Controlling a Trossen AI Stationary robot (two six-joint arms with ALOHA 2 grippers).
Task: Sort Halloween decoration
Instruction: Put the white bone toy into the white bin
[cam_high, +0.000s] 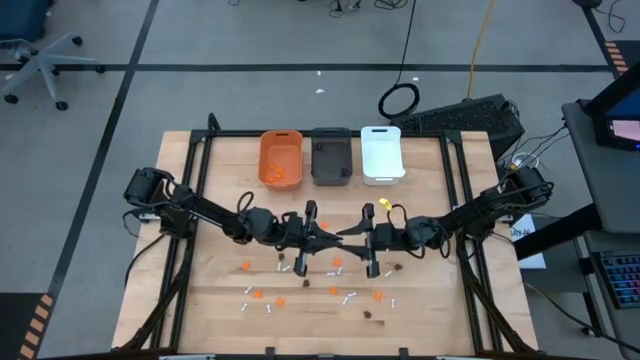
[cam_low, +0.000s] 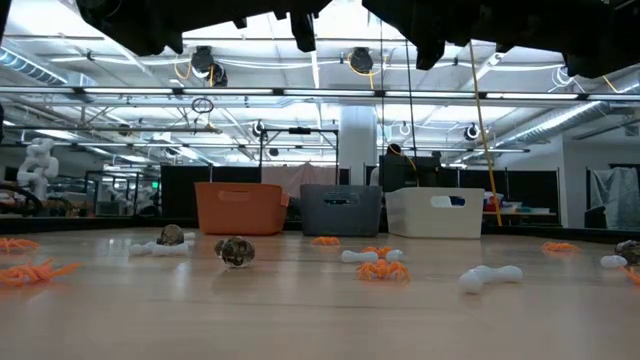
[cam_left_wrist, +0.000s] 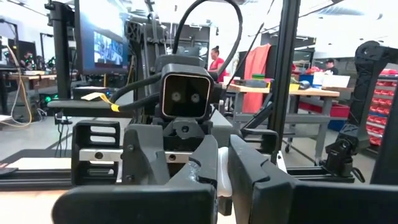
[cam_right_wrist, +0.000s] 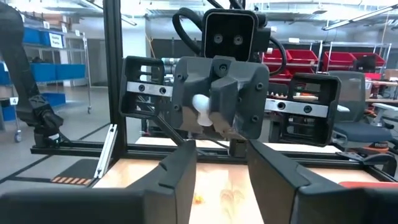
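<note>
Your left gripper (cam_right_wrist: 211, 118) is clamped on a small white stick (cam_right_wrist: 202, 102) and faces your right gripper (cam_right_wrist: 221, 177) tip to tip above the middle of the table (cam_high: 440, 320). The right gripper's fingers stand apart just short of the stick, which stands upright across the line between the two grippers. Judging by this, a hand-over is next, and the white bin (cam_high: 381, 153) at the table's far edge lies nearer the right arm.
</note>
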